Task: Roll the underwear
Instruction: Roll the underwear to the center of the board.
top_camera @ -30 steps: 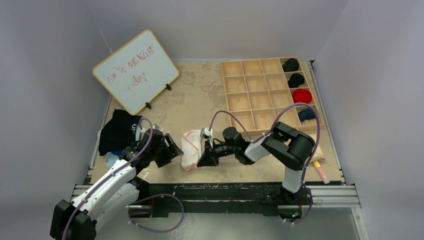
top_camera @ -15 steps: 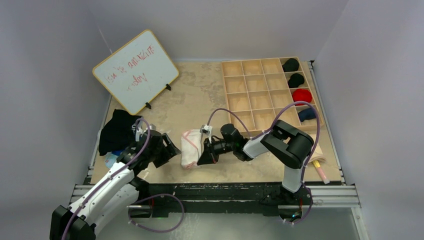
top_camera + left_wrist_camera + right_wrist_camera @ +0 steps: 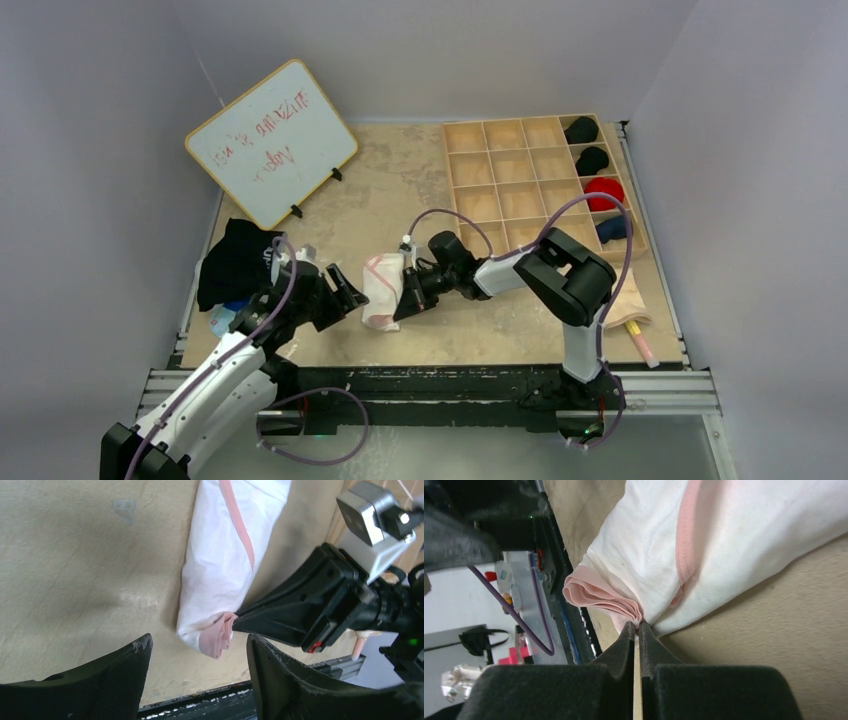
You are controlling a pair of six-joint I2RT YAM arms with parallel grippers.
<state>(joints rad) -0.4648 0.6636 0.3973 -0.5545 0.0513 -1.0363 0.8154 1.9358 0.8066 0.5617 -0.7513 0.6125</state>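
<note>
The underwear is white with pink trim and lies as a narrow roll on the table, near the front. It also shows in the left wrist view and the right wrist view. My right gripper reaches in from the right, its jaws shut on the pink folded edge at the roll's near end. My left gripper sits just left of that same end, open, its fingers apart either side of the pink end without touching it.
A wooden compartment tray at the back right holds rolled black, red and blue pieces. A whiteboard leans at the back left. Dark clothes are piled at the left edge. The metal rail runs along the front.
The right gripper has pushed slightly back with the cloth, and the underwear has tightened from a loose fold into a narrower roll. The left gripper barely moved.
</note>
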